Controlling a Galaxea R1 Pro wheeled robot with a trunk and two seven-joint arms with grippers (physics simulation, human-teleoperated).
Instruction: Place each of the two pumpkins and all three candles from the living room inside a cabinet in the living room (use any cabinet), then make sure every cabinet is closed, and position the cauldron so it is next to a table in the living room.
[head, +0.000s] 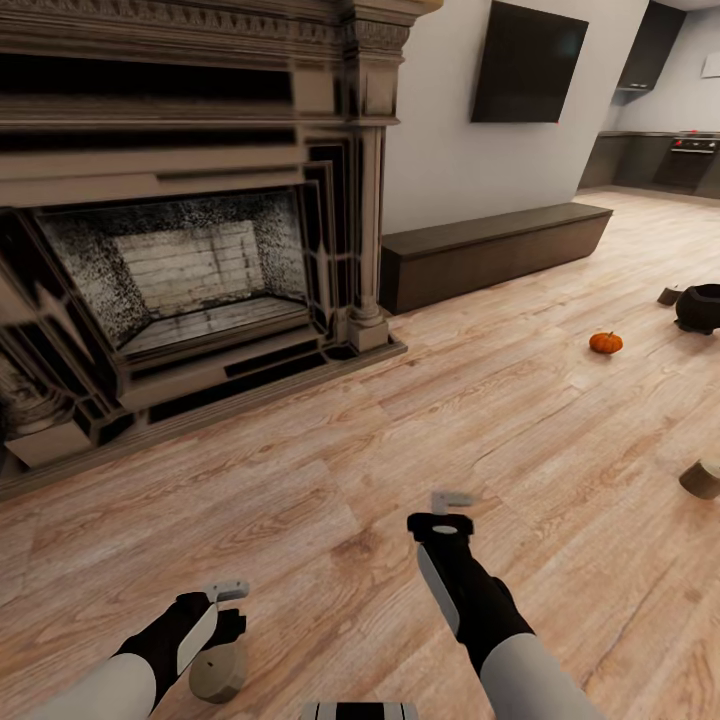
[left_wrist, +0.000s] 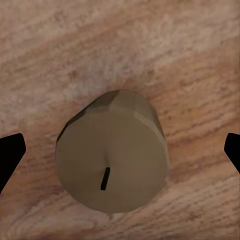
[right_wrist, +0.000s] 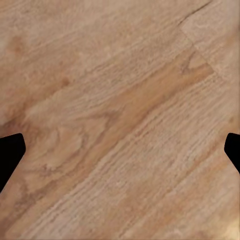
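While the right gripper hangs spread over bare floor, the left gripper, jaws spread, hovers directly above an upright candle, centred between them, axis vertical.

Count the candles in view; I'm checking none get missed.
3. One candle stands on the floor under the left gripper, between its open jaws. Another lies at the right edge. A third sits beside the cauldron, partly cut off.
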